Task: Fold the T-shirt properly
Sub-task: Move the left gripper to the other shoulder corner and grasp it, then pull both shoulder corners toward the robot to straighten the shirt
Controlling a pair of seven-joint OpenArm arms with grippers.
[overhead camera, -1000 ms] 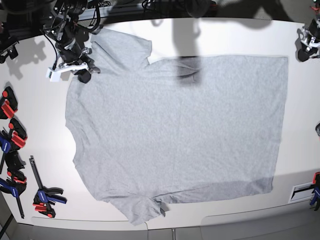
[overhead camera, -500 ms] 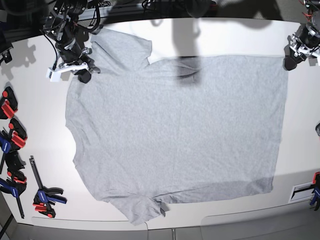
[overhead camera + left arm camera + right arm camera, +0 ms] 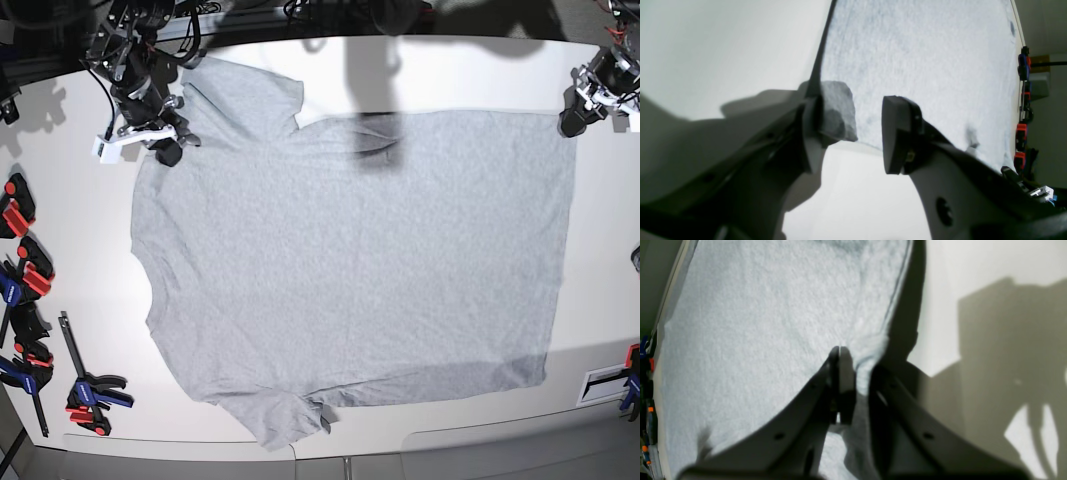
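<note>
The light grey T-shirt [image 3: 350, 260] lies spread flat on the white table [image 3: 450, 70], plain side up, one sleeve at the back left and one at the front. At the shirt's back left shoulder my right gripper [image 3: 168, 148] is shut on the cloth. In the right wrist view the right gripper [image 3: 840, 356] has its fingertips pressed together on a small pinch of the T-shirt [image 3: 756, 323]. My left gripper [image 3: 573, 118] stands open at the back right hem corner. In the left wrist view the left gripper [image 3: 853, 133] straddles that raised corner [image 3: 838, 113], which rests against one finger.
Several red, blue and black clamps [image 3: 25, 270] lie along the table's left edge, with a bar clamp [image 3: 85, 385] near the front left. Another clamp [image 3: 630, 380] sits at the front right edge. The same row of clamps [image 3: 1023, 100] shows beyond the cloth.
My left gripper has moved in from the table's right edge to the shirt's back right corner. The right gripper and the shirt have stayed put.
</note>
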